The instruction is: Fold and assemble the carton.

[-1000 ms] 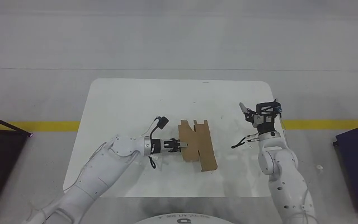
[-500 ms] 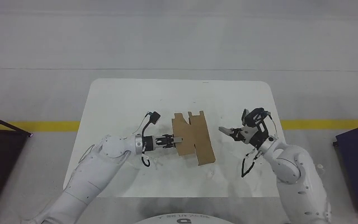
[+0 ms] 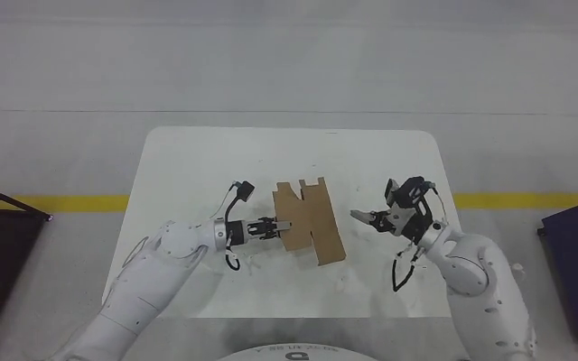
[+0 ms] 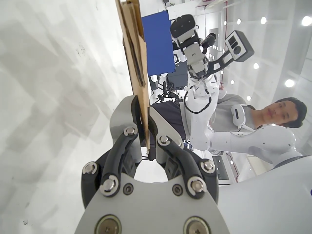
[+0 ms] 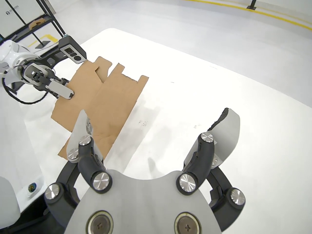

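A flat brown carton (image 3: 309, 221) lies unfolded in the middle of the white table (image 3: 199, 171), its notched flaps pointing to the far side. My left gripper (image 3: 274, 228) is shut on the carton's left edge; the left wrist view shows the cardboard (image 4: 136, 57) edge-on, pinched between the fingers of that gripper (image 4: 143, 120). My right gripper (image 3: 361, 217) hovers open just right of the carton, apart from it. In the right wrist view the open right gripper (image 5: 154, 115) points at the carton (image 5: 104, 98), with the left gripper (image 5: 67, 93) clamped on its far side.
The table's right part (image 3: 397, 162) and far part are bare white surface. A yellow floor line (image 3: 63, 203) runs behind the table on both sides. A dark stand (image 3: 18, 212) is at the left edge and a blue panel (image 3: 564, 235) at the right.
The left gripper has dragged the carton a little left and away, turning it slightly. The right gripper has swung down and left from the table's right side toward the carton's right edge.
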You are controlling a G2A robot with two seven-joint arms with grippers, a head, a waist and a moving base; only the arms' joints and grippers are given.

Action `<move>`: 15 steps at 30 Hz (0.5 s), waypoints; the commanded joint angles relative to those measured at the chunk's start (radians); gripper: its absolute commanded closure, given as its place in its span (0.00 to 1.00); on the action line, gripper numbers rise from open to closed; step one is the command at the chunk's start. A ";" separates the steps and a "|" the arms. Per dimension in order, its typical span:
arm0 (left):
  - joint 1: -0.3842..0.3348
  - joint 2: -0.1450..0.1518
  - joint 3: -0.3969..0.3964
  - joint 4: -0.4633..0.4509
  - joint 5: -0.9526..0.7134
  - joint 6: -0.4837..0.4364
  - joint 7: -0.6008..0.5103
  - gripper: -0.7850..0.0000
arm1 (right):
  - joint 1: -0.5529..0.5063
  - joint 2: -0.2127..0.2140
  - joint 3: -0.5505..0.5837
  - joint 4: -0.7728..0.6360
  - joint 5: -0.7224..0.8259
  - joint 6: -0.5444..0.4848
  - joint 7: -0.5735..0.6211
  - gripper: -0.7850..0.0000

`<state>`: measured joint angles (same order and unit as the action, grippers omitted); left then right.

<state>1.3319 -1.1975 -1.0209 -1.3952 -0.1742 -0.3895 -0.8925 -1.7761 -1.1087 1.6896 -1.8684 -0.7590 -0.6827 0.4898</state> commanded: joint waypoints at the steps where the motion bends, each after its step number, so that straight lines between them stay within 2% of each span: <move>1: -0.005 0.001 -0.002 -0.001 0.000 -0.002 -0.002 1.00 | 0.023 0.006 -0.011 0.062 0.221 -0.001 0.121 0.00; 5: -0.010 0.003 -0.008 -0.009 -0.012 -0.013 -0.001 1.00 | 0.086 0.024 -0.022 0.185 0.602 0.060 0.405 0.00; 9: -0.009 0.005 -0.007 -0.024 -0.025 -0.023 -0.011 1.00 | 0.152 0.041 -0.036 0.295 0.878 0.141 0.665 0.00; 12: -0.007 0.007 -0.009 -0.035 -0.034 -0.025 -0.016 1.00 | 0.196 0.049 -0.055 0.359 0.971 0.165 0.802 0.00; 15: -0.007 0.009 -0.012 -0.050 -0.032 -0.025 -0.012 1.00 | 0.218 0.053 -0.095 0.383 1.032 0.202 0.850 0.00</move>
<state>1.3245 -1.1891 -1.0322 -1.4388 -0.2047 -0.4137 -0.9067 -1.5625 -1.0566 1.6081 -1.4872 0.2622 -0.4922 1.3293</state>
